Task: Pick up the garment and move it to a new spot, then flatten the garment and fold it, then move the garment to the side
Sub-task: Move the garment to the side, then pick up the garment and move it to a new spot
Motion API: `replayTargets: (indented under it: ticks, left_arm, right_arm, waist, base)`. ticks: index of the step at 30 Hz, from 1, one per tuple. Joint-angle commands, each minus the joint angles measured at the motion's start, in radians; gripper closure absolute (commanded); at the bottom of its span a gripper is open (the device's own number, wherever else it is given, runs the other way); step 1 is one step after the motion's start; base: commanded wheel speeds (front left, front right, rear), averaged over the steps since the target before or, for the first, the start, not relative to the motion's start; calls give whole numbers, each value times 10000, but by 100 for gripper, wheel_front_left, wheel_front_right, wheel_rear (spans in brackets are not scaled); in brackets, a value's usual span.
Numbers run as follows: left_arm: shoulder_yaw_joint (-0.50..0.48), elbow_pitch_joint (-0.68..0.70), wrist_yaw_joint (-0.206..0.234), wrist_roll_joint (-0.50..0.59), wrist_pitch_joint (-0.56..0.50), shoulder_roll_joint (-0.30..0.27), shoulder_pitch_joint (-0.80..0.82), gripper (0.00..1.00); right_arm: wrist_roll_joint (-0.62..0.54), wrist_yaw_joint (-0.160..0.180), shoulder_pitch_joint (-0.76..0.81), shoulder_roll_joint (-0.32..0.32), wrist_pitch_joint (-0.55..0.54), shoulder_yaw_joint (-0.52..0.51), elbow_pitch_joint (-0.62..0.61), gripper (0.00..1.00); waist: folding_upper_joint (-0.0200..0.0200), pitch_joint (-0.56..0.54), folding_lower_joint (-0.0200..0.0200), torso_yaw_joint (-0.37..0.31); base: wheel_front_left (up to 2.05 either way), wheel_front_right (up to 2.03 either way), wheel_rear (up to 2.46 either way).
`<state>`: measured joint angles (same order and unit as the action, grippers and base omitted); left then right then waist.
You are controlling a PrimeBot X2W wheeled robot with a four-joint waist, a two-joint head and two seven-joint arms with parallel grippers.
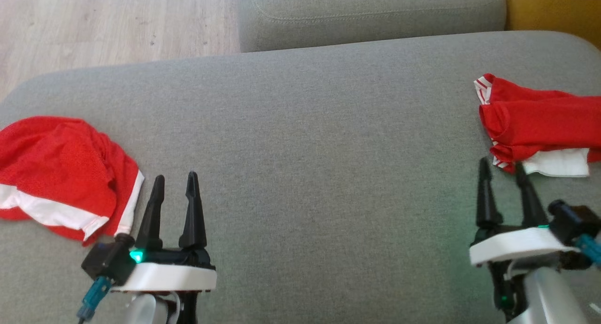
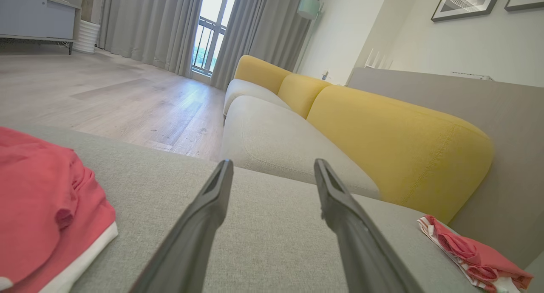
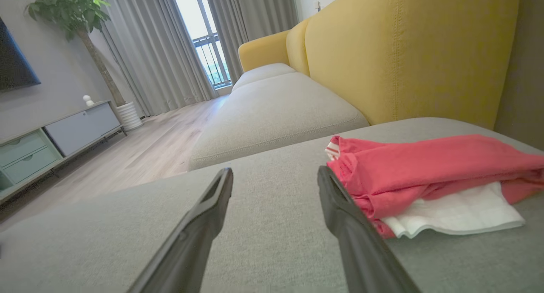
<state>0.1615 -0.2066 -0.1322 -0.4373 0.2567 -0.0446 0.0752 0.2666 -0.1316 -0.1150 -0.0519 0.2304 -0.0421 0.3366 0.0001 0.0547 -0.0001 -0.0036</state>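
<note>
two garments on one cushion, our grippers between them

on the wide cushion [image 1: 305, 127] before us, the left garment [image 1: 61, 169] lies at 9 o'clock and the right garment [image 1: 540, 122] at 3 o'clock, well apart. our left gripper [image 1: 175, 176] stands at 7 o'clock, just beside the left garment. our right gripper [image 1: 500, 164] stands at 5 o'clock, its tips at the right garment's near edge; whether they touch we cannot tell. behind the wide cushion, a second cushion [image 1: 371, 9] sits at 12 o'clock, the floor [image 1: 94, 23] at 11 o'clock and the backrest [image 1: 554, 4] at 1 o'clock.
</note>
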Motion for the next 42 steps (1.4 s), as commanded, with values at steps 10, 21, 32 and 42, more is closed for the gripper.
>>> replayTargets:
  ticks: [10, 21, 32, 42]
  left_arm:
    - [-121, 258, 15, 220, 51, -56, 80, 0]
    - [-207, 264, 18, 158, 51, -56, 100, 0]
    - [-322, 246, 132, 166, 51, -56, 196, 0]
    - [-658, 238, 226, 228, 51, -56, 11, 0]
  right_arm:
    - [-203, 9, -215, 15, 288, 519, -186, 0]
    - [-208, 9, -240, 16, 310, 482, -209, 0]
    - [-102, 9, -192, 16, 312, 919, -301, 0]
    - [237, 9, -171, 16, 313, 1828, -252, 0]
  waist:
    - [-1, -59, 1, -13]
    - [-1, -91, 1, 26]
    - [-1, -136, 1, 656]
    - [-1, -345, 1, 1745]
  base:
    - [0, 0, 0]
    - [0, 0, 0]
    - [0, 0, 0]
    - [0, 0, 0]
